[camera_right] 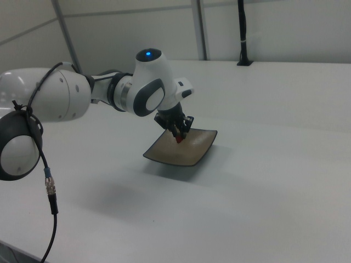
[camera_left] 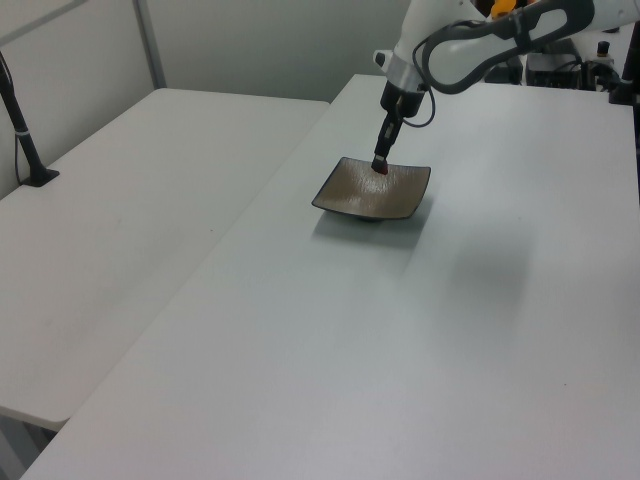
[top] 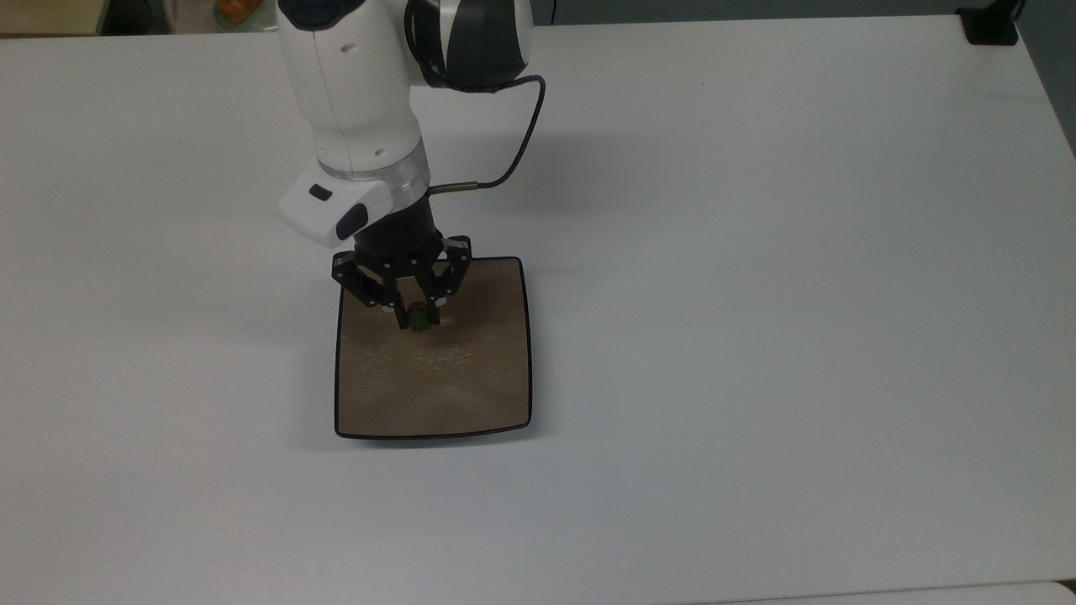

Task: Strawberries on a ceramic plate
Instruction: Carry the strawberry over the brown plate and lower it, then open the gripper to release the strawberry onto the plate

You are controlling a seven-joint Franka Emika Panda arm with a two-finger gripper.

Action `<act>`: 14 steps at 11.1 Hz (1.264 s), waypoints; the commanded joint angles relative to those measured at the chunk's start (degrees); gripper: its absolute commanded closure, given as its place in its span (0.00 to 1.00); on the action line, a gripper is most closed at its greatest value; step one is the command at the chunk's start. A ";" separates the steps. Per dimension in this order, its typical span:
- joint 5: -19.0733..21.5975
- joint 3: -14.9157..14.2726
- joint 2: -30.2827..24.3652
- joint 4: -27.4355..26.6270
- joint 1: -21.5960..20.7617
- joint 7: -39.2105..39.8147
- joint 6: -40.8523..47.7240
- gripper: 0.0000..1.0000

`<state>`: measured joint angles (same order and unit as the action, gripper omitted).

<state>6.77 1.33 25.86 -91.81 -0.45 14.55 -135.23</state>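
A square tan-brown ceramic plate (top: pixel 437 386) (camera_left: pixel 385 195) (camera_right: pixel 184 150) with a dark rim lies on the white table. My gripper (top: pixel 417 320) (camera_left: pixel 380 167) (camera_right: pixel 179 138) hangs over the plate's far half in the top view, fingers pointing down. It is shut on a tiny red strawberry (top: pixel 417 318) (camera_right: pixel 180 139) with a green cap. The strawberry hangs well above the plate's surface, not touching it.
The white table (top: pixel 756 294) stretches wide on every side of the plate. A second white table (camera_left: pixel 130 230) adjoins it on the left view's left. A black post base (top: pixel 990 25) stands at the top view's far right corner. A cable (top: pixel 517 151) hangs off the arm.
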 commanded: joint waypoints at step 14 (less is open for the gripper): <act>0.79 -0.98 -10.09 -3.11 -0.26 -0.31 10.11 0.00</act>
<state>6.77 1.17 24.87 -91.77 -1.51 14.54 -134.35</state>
